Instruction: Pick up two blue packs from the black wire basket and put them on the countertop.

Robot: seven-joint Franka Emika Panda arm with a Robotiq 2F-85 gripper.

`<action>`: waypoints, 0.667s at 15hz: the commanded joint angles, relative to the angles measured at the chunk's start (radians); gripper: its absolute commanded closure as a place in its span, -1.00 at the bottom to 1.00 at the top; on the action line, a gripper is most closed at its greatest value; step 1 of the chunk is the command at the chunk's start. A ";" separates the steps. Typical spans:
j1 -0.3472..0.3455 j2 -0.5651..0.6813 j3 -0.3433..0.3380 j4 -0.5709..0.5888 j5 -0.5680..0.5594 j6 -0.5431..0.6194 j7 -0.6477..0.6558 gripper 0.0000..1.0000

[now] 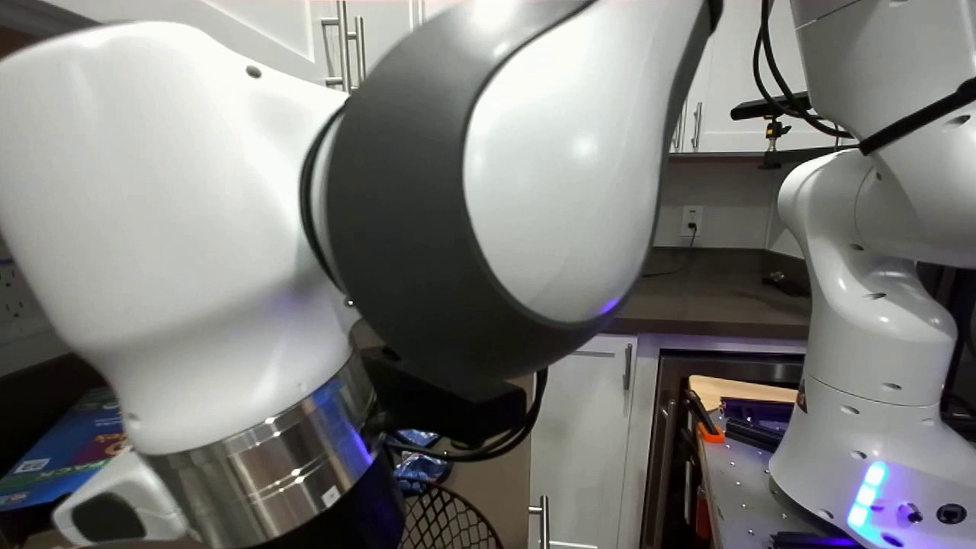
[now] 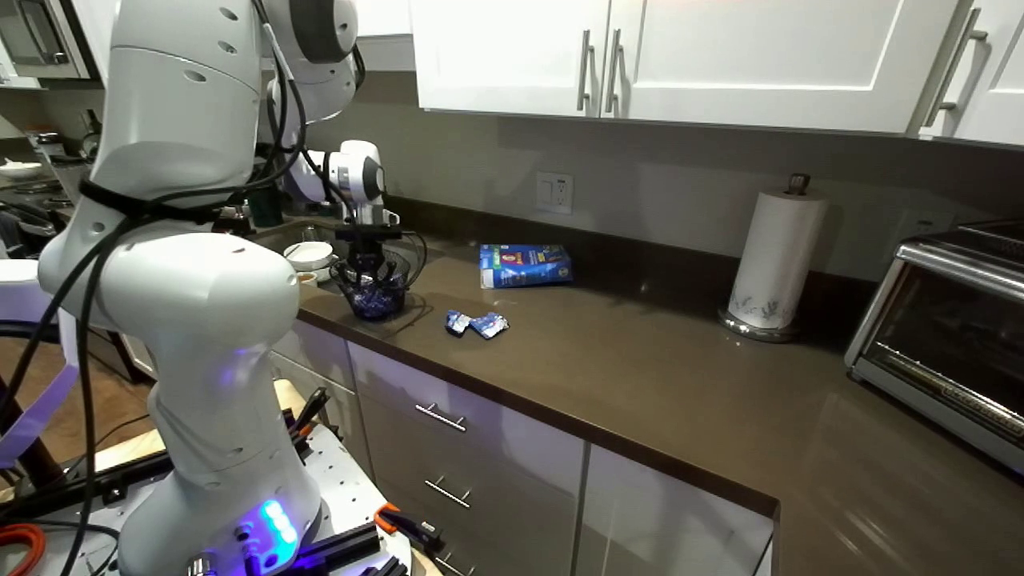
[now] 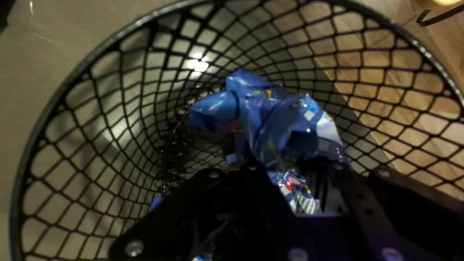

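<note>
The black wire basket (image 2: pixel 376 302) stands near the countertop's (image 2: pixel 640 376) front edge; its rim (image 3: pixel 155 15) fills the wrist view. My gripper (image 2: pixel 369 272) points down into the basket. In the wrist view its dark fingers (image 3: pixel 294 165) are close together, with a crinkled blue pack (image 3: pixel 261 119) pinched between them; the fingertips are hidden by pack and shadow. Two other blue packs (image 2: pixel 458 322) (image 2: pixel 490 325) lie side by side on the countertop beside the basket. They also show behind the arm in an exterior view (image 1: pixel 419 467), where my gripper is hidden.
A large flat blue box (image 2: pixel 524 266) lies by the back wall. A paper towel roll (image 2: pixel 778 260) and a toaster oven (image 2: pixel 952 336) stand farther along. White dishes (image 2: pixel 309 255) sit at the sink behind the basket. A cable (image 2: pixel 418 256) loops beside the gripper.
</note>
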 commanded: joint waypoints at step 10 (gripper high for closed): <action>0.036 -0.086 0.020 0.055 -0.039 -0.156 0.033 0.91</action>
